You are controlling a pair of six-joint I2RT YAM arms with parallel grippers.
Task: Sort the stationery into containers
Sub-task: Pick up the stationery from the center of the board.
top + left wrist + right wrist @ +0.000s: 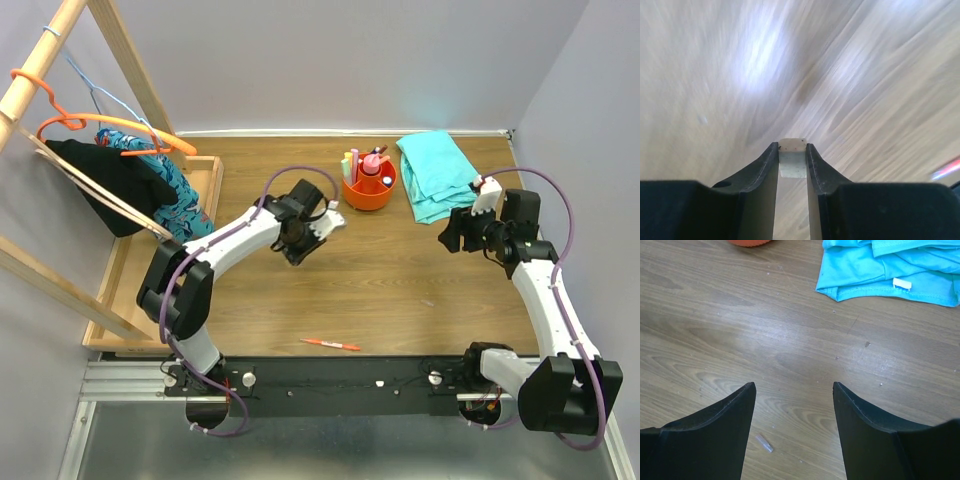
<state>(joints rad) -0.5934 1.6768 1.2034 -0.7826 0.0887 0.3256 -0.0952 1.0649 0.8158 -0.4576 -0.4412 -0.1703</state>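
My left gripper (pixel 792 146) is shut on a small tan eraser (pixel 792 159), held between the fingertips above the blurred wooden table. In the top view the left gripper (pixel 298 246) hangs left of and nearer than the round orange tub (pixel 368 192), which holds pastel highlighters and a pink glue bottle (pixel 371 166). A red-orange pen (pixel 332 344) lies near the table's front edge; its end shows in the left wrist view (pixel 946 169). My right gripper (pixel 794 387) is open and empty over bare table, right of the tub in the top view (pixel 450 236).
A teal cloth (pixel 437 175) lies at the back right, also in the right wrist view (pixel 890 265). A wooden tray (pixel 205 172) with a rack, hangers and clothes stands at the left. A tiny clear piece (pixel 764 443) lies under the right gripper.
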